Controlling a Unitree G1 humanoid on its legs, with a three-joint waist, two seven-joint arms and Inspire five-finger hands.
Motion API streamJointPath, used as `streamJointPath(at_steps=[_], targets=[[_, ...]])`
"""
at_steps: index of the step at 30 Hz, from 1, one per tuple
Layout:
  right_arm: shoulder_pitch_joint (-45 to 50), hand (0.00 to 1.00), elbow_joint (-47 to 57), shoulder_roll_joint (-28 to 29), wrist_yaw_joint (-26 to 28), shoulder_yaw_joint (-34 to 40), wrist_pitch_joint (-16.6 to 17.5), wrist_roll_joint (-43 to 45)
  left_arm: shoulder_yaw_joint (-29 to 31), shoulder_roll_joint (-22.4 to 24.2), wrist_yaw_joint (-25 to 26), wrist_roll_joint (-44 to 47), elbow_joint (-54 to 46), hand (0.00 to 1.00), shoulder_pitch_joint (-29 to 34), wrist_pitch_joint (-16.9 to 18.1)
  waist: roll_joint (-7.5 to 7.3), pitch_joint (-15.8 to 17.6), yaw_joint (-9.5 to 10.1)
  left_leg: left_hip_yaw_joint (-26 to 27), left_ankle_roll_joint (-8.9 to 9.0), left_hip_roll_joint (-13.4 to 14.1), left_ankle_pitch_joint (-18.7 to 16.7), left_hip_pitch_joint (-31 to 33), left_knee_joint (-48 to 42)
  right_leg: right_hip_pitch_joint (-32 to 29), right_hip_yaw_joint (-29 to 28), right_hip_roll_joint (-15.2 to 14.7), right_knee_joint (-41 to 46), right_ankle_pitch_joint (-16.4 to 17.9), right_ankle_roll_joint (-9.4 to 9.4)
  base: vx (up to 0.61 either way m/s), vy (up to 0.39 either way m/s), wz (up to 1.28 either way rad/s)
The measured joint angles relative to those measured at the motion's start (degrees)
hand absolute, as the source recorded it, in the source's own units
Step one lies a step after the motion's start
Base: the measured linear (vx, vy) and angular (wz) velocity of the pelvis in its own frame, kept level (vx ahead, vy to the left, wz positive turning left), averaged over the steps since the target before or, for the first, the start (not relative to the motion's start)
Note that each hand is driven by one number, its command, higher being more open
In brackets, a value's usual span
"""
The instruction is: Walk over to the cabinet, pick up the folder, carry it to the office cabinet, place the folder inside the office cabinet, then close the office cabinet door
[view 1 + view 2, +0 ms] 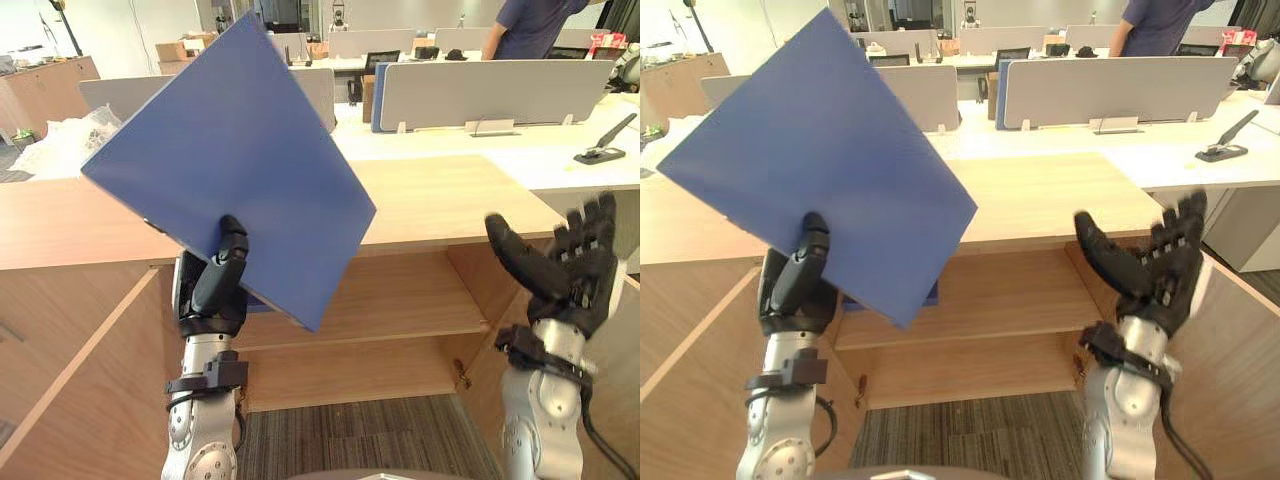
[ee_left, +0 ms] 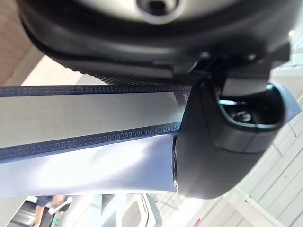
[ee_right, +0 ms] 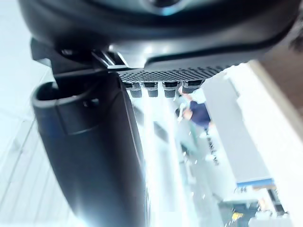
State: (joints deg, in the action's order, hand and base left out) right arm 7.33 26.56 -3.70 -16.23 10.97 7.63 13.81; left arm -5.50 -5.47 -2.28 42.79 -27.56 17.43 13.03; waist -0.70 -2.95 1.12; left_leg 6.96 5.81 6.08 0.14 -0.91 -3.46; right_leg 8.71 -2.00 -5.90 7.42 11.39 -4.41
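Left hand [image 1: 218, 285] grips folder [image 1: 230, 150]; right hand [image 1: 565, 265] spread wide, empty. Pickup and carry judged done. Placing in cabinet [image 1: 400, 298] and closing door [image 1: 70, 400] outstanding.

1. Bright, even office light is coming from overhead; the white desk [image 1: 500, 150] is bouncing it back strongly.
2. The folder [image 1: 230, 150] is reading as flat, even blue, with no hot spots.
3. The cabinet shelf [image 1: 400, 300] is sitting in soft shade under the wooden top [image 1: 450, 200].
4. Left wrist view: the folder's face is washing out near white beside the dark left hand [image 2: 222, 142].
5. Right wrist view: background glare is bleeding around the right hand [image 3: 94, 156], a near-black silhouette.
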Motion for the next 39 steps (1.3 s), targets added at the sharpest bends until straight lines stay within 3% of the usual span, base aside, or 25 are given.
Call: streamJointPath(at_steps=[5, 13, 23, 33, 34, 39], targets=[[-14.6, 1.00, -5.5, -12.8, 9.7, -8.0, 2.1, 7.0, -1.2, -4.4, -4.6, 0.4, 3.8, 0.00, -4.0, -0.2, -0.48, -0.9, 0.02, -0.6, -0.12, -0.2, 0.1, 0.6, -0.2, -0.5, 0.0, 0.0, 0.3, 0.0, 0.02, -0.02, 0.006, 0.02], [-26.3, 1.00, -18.1, -22.3, 19.9, -19.0, 1.2, 20.3, -5.7, -9.2, -6.6, 0.4, 8.4, 0.00, -5.5, -0.6, -1.40, -1.3, 0.88, -1.4, -0.20, -0.5, 0.2, 0.8, -0.1, -0.5, 0.2, -0.1, 0.5, -0.3, -0.02, 0.00, 0.008, 0.05], [-33.9, 1.00, -25.0, -35.0, 24.4, -30.2, -0.2, 29.2, -7.3, -13.3, -6.8, 2.2, 11.2, 0.00, -5.8, 0.1, -1.41, -1.3, 1.46, -1.2, -0.35, -0.5, 0.6, 0.0, 1.1, -0.5, 0.2, -0.1, 0.9, -0.4, -0.01, 0.00, 0.000, 0.00], [-38.3, 1.00, -30.7, -39.9, 25.6, -38.9, -0.4, 34.1, -10.4, -19.7, -6.6, 8.7, 11.6, 0.00, -5.8, 0.1, -1.44, -1.4, 1.50, -0.8, -0.42, -0.5, 1.5, -0.7, 2.3, -0.5, 0.2, -0.1, 0.9, -0.7, 0.03, -0.03, 0.008, -0.01], [-38.7, 0.00, -31.6, -40.2, 25.7, -40.2, -0.5, 34.7, -10.9, -21.0, -6.6, 9.5, 11.6, 0.00, -5.9, 0.1, -1.41, -1.4, 1.52, -0.7, -0.40, -0.5, 1.5, -0.8, 2.3, -0.5, 0.2, -0.1, 0.8, -0.8, 0.04, -0.04, 0.006, -0.04], [-39.8, 0.00, -33.4, -45.1, 28.2, -46.1, -1.7, 43.1, -13.8, -28.1, -6.7, 14.5, 11.6, 0.00, -8.6, -0.6, -1.47, -1.8, 1.81, -0.4, -0.27, -0.4, 1.7, -0.9, 2.4, -0.5, 0.1, -0.1, 0.8, -0.8, 0.17, -0.05, 0.007, -0.03]])
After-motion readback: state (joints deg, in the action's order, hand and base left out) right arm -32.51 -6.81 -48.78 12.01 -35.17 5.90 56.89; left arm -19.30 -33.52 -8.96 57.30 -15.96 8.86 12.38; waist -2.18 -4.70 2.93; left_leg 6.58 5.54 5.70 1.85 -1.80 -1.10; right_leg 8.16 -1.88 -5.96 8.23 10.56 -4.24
